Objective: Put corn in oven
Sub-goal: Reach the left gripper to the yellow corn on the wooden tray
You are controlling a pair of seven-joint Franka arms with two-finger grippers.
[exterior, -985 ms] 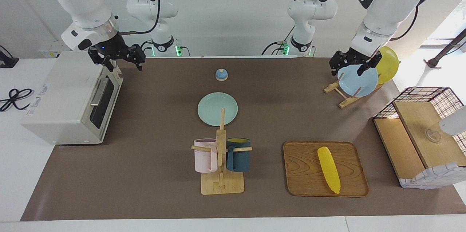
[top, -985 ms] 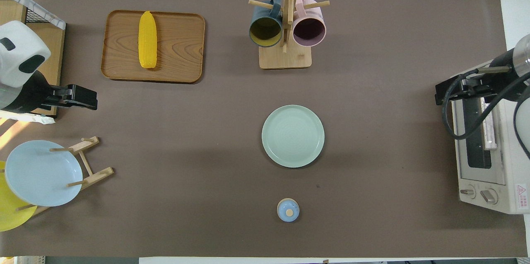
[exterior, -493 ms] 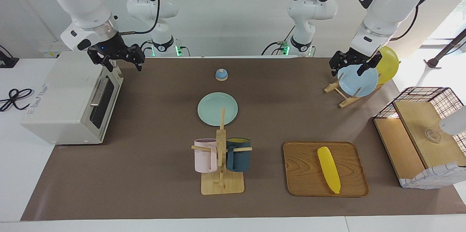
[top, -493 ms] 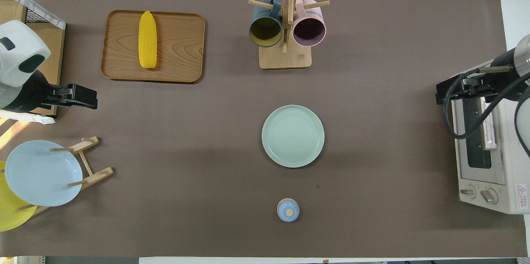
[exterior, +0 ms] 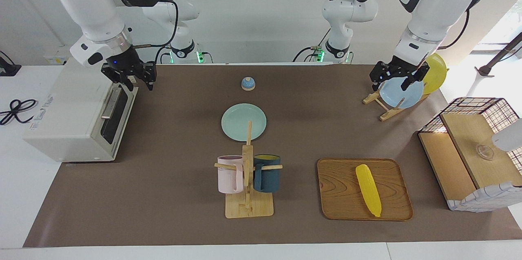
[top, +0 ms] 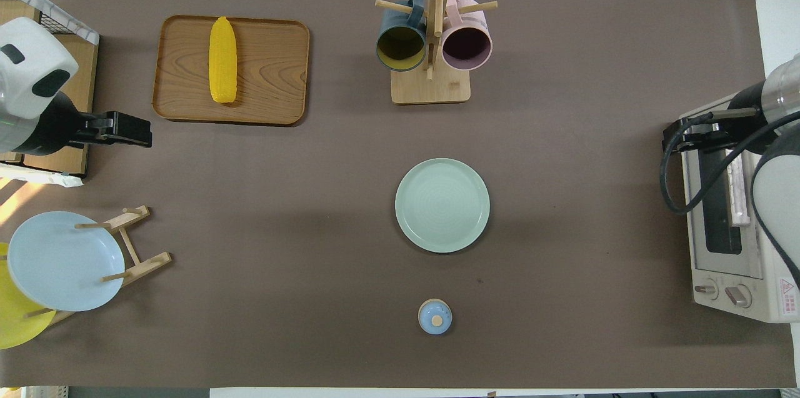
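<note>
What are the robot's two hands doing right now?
Left hand: open, empty, between the plate rack and the wooden tray.
Right hand: cannot tell, by the oven door's top.

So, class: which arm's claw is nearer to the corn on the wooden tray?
Left. The left claw hangs between the plate rack and the tray at the corn's end of the table; the right claw is at the oven.
</note>
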